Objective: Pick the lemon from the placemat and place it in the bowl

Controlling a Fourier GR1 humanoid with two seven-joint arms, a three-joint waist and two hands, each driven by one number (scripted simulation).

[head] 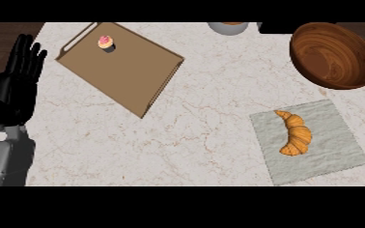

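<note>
A croissant, not a lemon, lies lengthwise up the placemat, below the bowl. The left hand rests with fingers spread.

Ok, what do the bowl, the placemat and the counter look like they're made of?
Bowl: looks like polished wood, brown with swirling grain and a slight sheen. Placemat: seems a pale grey-green woven cloth, matte with a mottled texture. Counter: probably marble or similar stone, off-white with thin brownish veins.
</note>
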